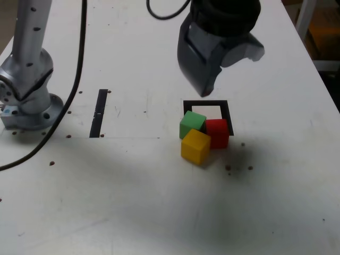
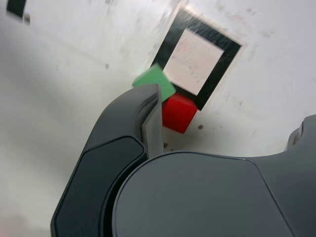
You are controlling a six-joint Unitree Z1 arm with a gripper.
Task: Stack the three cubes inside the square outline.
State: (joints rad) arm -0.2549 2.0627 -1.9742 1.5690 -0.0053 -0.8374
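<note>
Our wide-open, empty pincer (image 1: 212, 87) hides the yellow cube (image 1: 195, 146) from the wrist view; green cube (image 1: 192, 123) and red cube (image 1: 217, 132) overlap the square outline (image 1: 231, 114).

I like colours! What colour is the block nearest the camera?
Yellow cube, clearest in the exterior view.

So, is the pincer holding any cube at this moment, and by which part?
Nothing is held. The pincer hangs open above the table, and the green cube, red cube and yellow cube all sit on the table.
</note>
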